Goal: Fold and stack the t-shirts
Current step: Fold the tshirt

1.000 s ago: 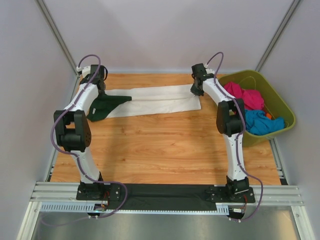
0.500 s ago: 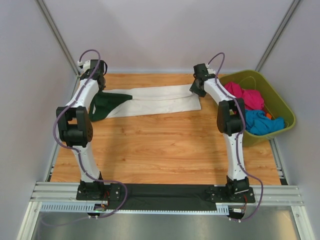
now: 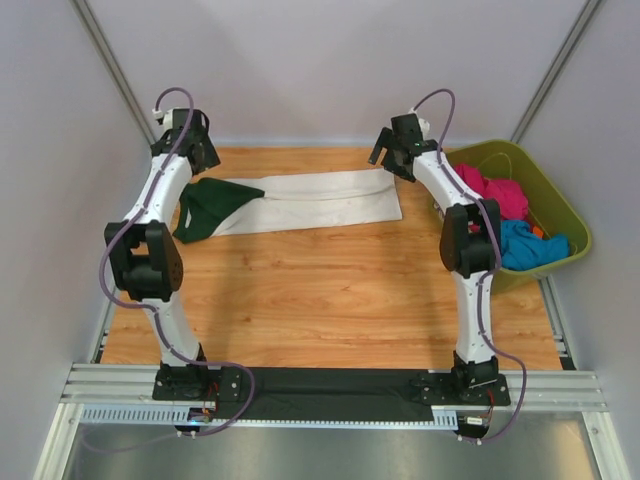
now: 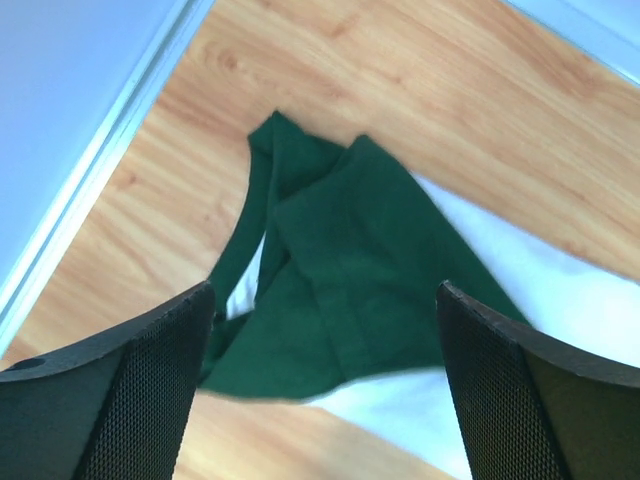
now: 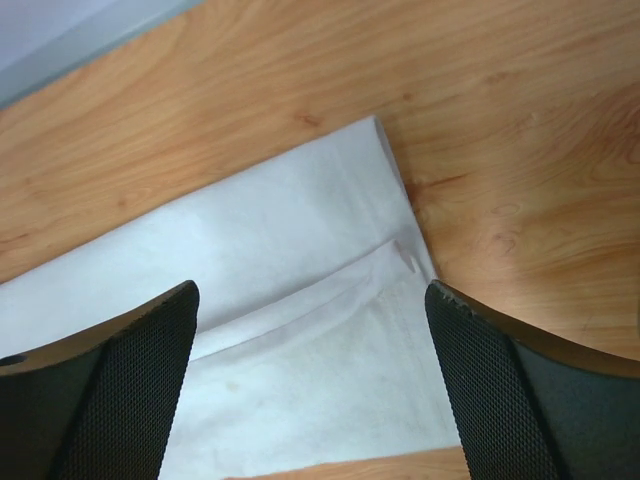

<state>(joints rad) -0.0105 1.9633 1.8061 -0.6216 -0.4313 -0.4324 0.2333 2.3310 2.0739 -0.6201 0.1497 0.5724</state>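
Note:
A long folded white t-shirt [image 3: 320, 200] lies across the far part of the wooden table. Dark green cloth [image 3: 208, 207] lies crumpled at its left end. My left gripper [image 3: 200, 158] hangs open above that green end, holding nothing. In the left wrist view the green cloth [image 4: 350, 270] rests partly on the white fabric [image 4: 570, 310], below the open gripper [image 4: 325, 400]. My right gripper [image 3: 383, 152] hangs open above the shirt's right end. Seen from the right wrist, the open gripper [image 5: 315, 390] is empty, with the white shirt [image 5: 300, 300] lying flat beneath it, its corner toward the right.
An olive-green bin [image 3: 560, 195] stands at the table's right edge, holding a pink t-shirt [image 3: 495, 190] and a blue t-shirt [image 3: 520, 245]. Grey walls close in the back and both sides. The arm bases sit on a rail at the near edge.
Both grippers went from shut to open, let go of the shirt's two ends and rose off the cloth toward the back. The shirt now lies loose on the table.

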